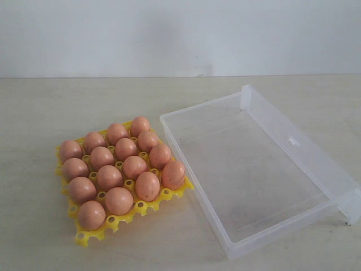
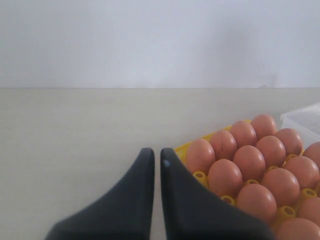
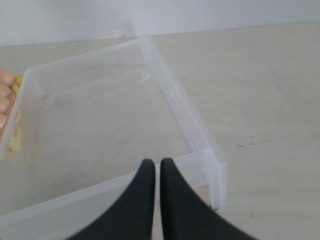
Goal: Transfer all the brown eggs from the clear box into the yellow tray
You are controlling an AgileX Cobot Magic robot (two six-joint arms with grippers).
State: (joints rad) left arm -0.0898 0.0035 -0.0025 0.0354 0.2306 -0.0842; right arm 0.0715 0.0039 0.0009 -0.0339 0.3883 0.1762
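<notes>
Ext cam: all the brown eggs (image 1: 126,148) I can see are in the yellow tray (image 1: 90,236), 4 rows of 4, one per cup. Each stands on end w/ long axis roughly upright; can't tell which end is up. The tray sits on the desk (image 1: 45,101) left of centre, turned cornerwise so its rows run diagonally. Its right corner is right by the clear box (image 1: 237,169); touching or not, can't tell.

The box's long axis runs from the far side toward the cam, slanting right. It sits open, latch tab on the right long wall.

L wrist cam: left gripper (image 2: 157,152) has its jaws together w/ nothing between, tips over bare desk just beside a tray corner.

R wrist cam: right gripper (image 3: 157,162) also has its jaws together, holding nothing, tips above one short wall of the box. Neither arm shows in the ext cam.
</notes>
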